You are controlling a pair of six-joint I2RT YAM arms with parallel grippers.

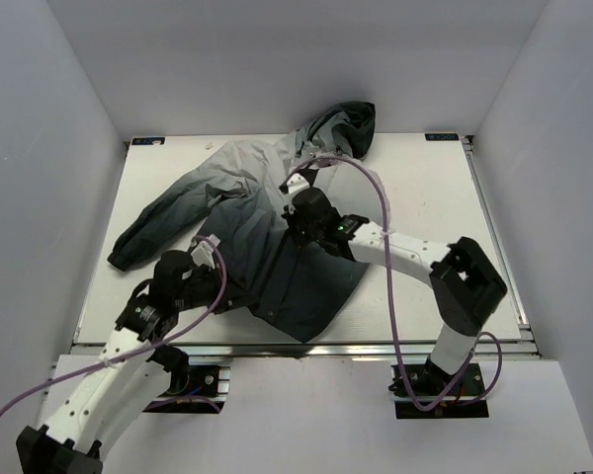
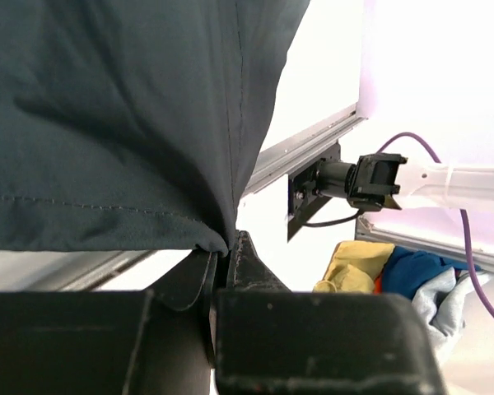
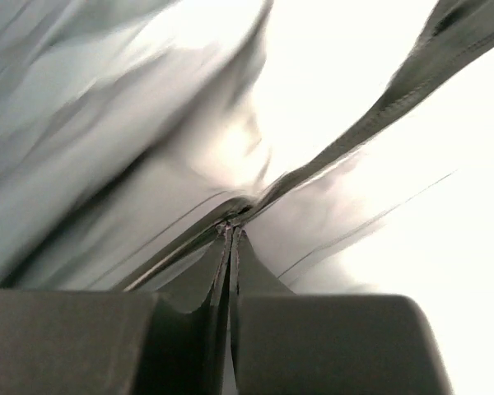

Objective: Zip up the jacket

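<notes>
Grey-to-black hooded jacket [image 1: 267, 217] lies spread on the white bench [image 1: 425, 197], centre-left. Hood [image 1: 344, 120] sits at the far edge nr the middle. Dark hem [image 1: 306, 311] reaches twd the near edge. One long sleeve [image 1: 153, 225] runs out twd the left edge, cuff stopping short of it.

Left arm comes up from the near-left corner to the hem. Left fingers [image 2: 247, 267] are narrow, pinching the bottom corner of the hem. Wrist view shows the fabric edge tucked right betw the tips, w/ dark cloth and a stitched seam filling the view above them. Past the bench's near edge in that view, a heap of yellow, blue and grey cloth [image 2: 387, 267] lies lower down.

Right arm reaches from the near-right corner across to the jacket's chest, wrist over the mid-front just below the collar. Right fingers [image 3: 255, 284] are pressed tight together, tips right at the spot where two front edges meet. Beyond the tips the edges split apart in a V. Wrist view is blurred, so cant tell if a zip pull is betw the tips or just fabric.

Purple cable [image 1: 391, 316] loops from the right wrist over the bench and down to that arm's base.
</notes>
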